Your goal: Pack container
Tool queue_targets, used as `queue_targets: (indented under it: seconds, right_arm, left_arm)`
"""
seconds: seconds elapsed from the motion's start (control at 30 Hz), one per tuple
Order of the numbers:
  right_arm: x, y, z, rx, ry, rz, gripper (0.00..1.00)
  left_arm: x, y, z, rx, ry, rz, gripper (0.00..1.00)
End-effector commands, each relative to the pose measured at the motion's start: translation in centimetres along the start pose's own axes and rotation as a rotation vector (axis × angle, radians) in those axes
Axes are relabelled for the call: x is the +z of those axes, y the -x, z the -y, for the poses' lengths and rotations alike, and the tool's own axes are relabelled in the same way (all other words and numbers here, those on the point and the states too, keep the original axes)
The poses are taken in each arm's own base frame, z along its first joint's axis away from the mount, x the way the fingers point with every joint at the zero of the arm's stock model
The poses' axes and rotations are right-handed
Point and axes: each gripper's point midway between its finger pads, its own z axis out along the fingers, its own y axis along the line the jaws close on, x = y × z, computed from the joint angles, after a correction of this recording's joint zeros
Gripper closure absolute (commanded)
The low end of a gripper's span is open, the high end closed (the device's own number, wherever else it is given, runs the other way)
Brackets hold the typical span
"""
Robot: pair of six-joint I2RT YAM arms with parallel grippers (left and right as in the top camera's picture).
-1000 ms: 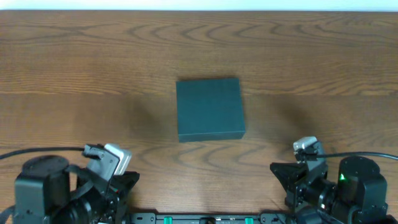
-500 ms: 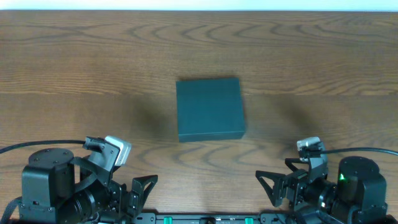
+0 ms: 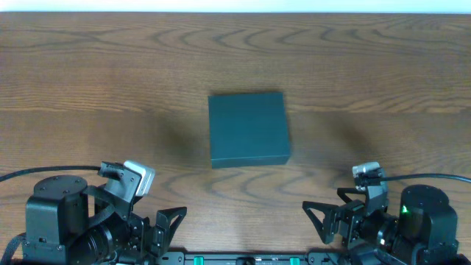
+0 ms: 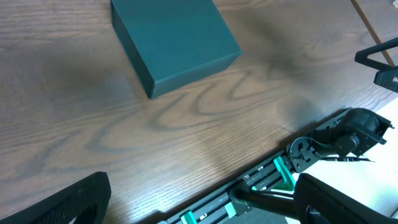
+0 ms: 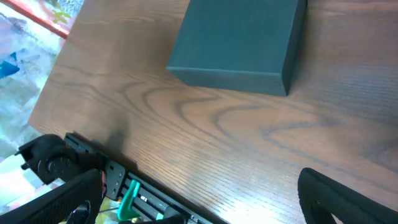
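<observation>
The container (image 3: 248, 129) is a dark green, matte, square box lying shut in the middle of the wooden table. It also shows near the top of the left wrist view, container (image 4: 174, 40), and of the right wrist view, container (image 5: 242, 40). My left gripper (image 3: 158, 230) sits at the table's near left edge, open and holding nothing. Its fingers (image 4: 62, 200) stand far apart over bare wood and the rail. My right gripper (image 3: 327, 227) sits at the near right edge, open too, its fingers (image 5: 351, 198) spread wide. Both grippers are well short of the box.
A black rail with green clips (image 4: 273, 177) runs along the table's front edge (image 3: 243, 256) between the two arm bases. Cables (image 3: 44, 178) trail off to both sides. A red bar (image 5: 37, 15) and clutter lie beyond the table's left side.
Both grippers went from shut to wide open about a second ago and their wrists shifted slightly. Nothing has moved in the last half second. The box has stayed put.
</observation>
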Motion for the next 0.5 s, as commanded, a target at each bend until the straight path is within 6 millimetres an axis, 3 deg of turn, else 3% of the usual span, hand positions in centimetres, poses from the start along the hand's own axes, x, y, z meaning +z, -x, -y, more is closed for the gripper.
queue_targets:
  seconds: [0.0, 0.47]
  right_arm:
    - [-0.04, -0.14, -0.08, 0.01, 0.003, -0.002, 0.01]
    - [-0.04, -0.14, -0.08, 0.01, 0.003, -0.002, 0.01]
  left_arm:
    - [-0.06, -0.18, -0.05, -0.011, 0.005, 0.0, 0.05]
    - [-0.49, -0.51, -0.13, 0.002, 0.024, 0.017, 0.05]
